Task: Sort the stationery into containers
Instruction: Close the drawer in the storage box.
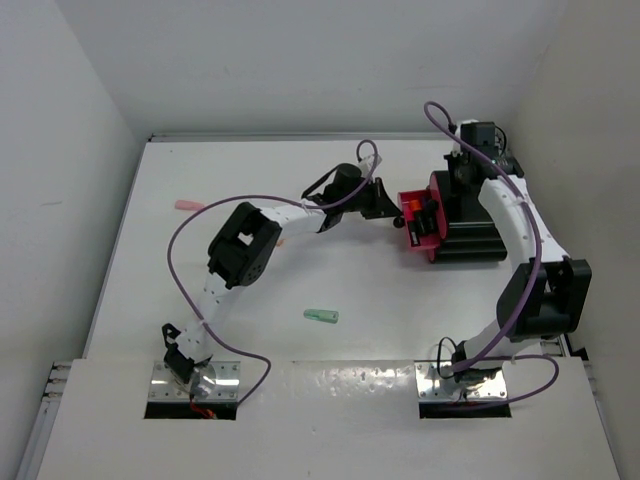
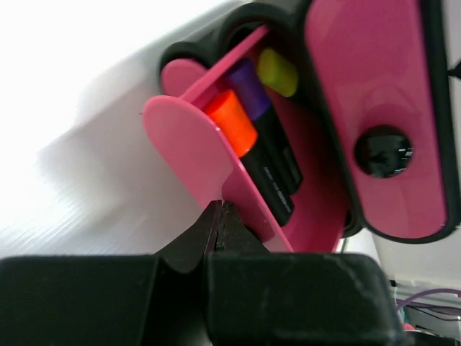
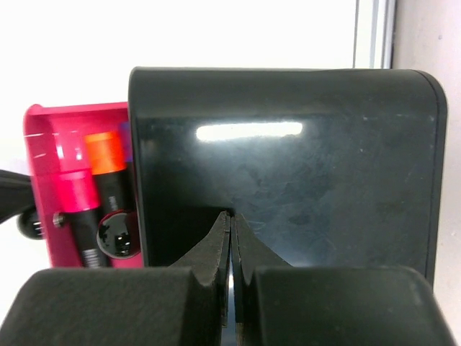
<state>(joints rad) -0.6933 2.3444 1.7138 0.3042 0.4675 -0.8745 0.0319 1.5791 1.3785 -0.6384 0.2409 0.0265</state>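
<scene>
Glossy magenta plastic drawer [image 2: 189,148] stands open, black highlighters [image 2: 272,160] lying inside, orange cap nearest. My left gripper [image 2: 220,215], jaws pressed together, touches its smooth oval front. My right gripper [image 3: 230,225], jaws together too, sits against the shiny black box [image 3: 310,173]. A skewed push could jam the drawer or slide that slick box.

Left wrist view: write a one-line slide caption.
Shut left end effector at the front of the open drawer, which holds orange highlighter, purple highlighter and yellow highlighter.
</scene>
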